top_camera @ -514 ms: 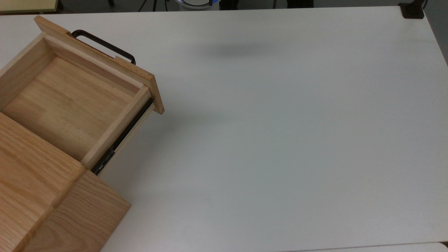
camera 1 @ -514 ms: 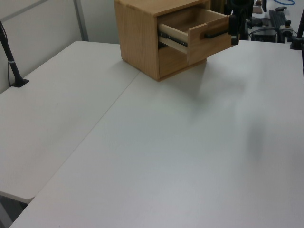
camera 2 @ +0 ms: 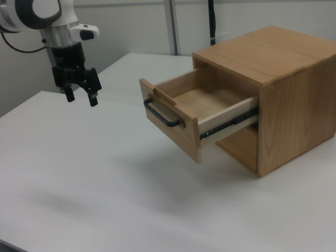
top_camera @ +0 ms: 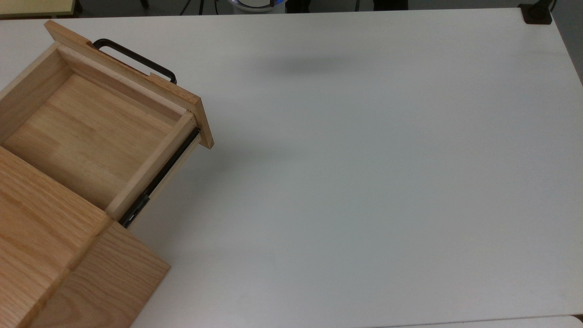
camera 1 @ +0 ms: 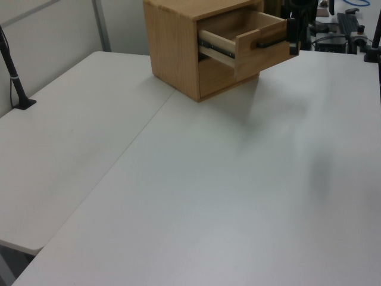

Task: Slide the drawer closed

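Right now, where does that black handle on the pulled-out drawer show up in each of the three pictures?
Top view: the black handle sits upper left, beyond the drawer front.
Left view: the handle is at the top, right of centre.
Right view: the handle is at centre, facing the pincer.
Shared landmark: the oak cabinet behind the drawer.

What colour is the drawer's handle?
Black, a thin bar handle on the light oak drawer; clearest in the right view.

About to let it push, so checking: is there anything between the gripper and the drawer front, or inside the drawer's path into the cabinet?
Nothing visible. The gripper hangs open above bare table, apart from the drawer; the drawer is empty, its way into the cabinet unobstructed.
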Motion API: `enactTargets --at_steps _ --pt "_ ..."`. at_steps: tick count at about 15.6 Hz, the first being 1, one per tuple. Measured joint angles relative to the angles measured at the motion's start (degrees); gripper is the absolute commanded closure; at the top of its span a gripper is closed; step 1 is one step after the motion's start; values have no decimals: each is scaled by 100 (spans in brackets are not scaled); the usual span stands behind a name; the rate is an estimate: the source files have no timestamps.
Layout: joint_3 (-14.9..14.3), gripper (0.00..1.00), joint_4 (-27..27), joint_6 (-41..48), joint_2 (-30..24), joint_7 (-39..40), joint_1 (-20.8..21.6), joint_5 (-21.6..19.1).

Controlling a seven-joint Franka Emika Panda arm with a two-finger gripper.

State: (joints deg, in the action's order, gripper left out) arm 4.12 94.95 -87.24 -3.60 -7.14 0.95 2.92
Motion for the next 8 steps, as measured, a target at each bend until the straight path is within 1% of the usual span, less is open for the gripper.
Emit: enactTargets --at_steps 4,5,6,7,8 --pt "-1 0 -4 0 0 -1 0 0" --pt "-1 20 -4 0 0 -1 0 0" --pt "-1 45 -4 0 0 -1 0 0" --pt "-1 63 -4 6 0 -3 0 0" --pt "-3 77 -4 32 0 -11 -1 0"
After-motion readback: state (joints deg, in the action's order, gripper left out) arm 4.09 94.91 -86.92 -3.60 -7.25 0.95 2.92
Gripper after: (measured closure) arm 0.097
